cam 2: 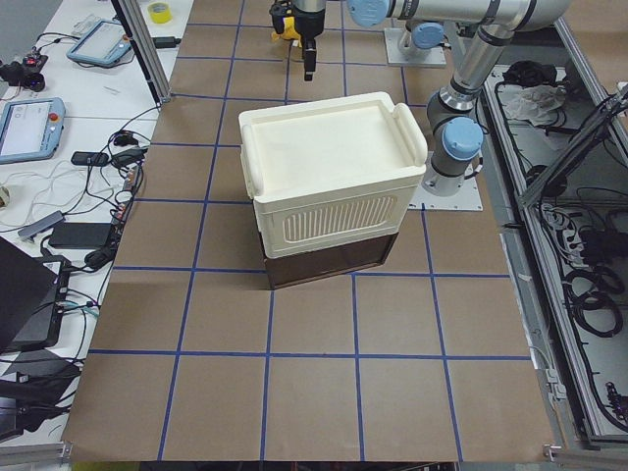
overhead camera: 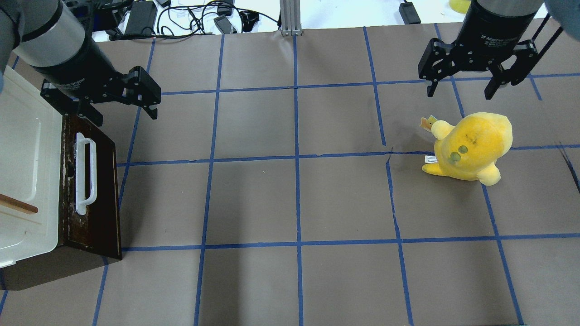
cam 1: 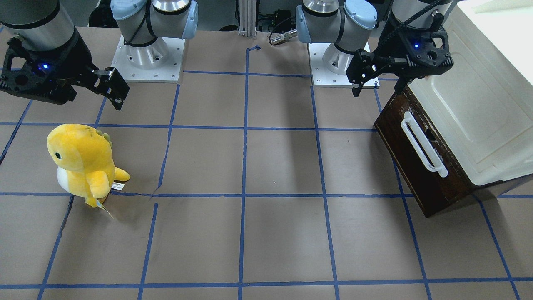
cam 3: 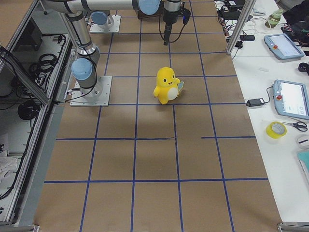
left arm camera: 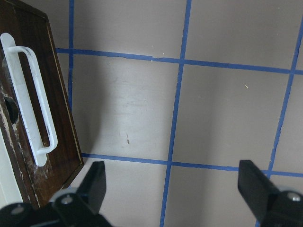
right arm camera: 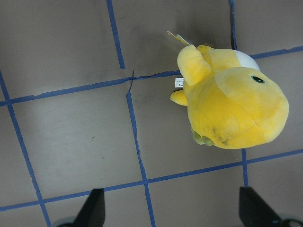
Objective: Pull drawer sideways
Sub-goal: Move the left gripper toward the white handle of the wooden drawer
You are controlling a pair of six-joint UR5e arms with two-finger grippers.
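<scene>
Drawer [overhead camera: 103, 203] — at the table [overhead camera: 294, 203]'s left end, beneath the cream cabinet [overhead camera: 27, 172].
We note its dark front facing the table's middle, white bar handle [overhead camera: 85, 176] running near-to-far, slightly skewed; left gripper [overhead camera: 126, 115] hovers by its far corner, jaws apart — right gripper [overhead camera: 458, 93] likewise spread, empty.

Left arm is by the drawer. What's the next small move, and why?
Probably bring the left pincer down and across to the white bar handle of the drawer, so that it straddles the bar. The pincer is open, hovers off the drawer's end and touches nothing.
</scene>
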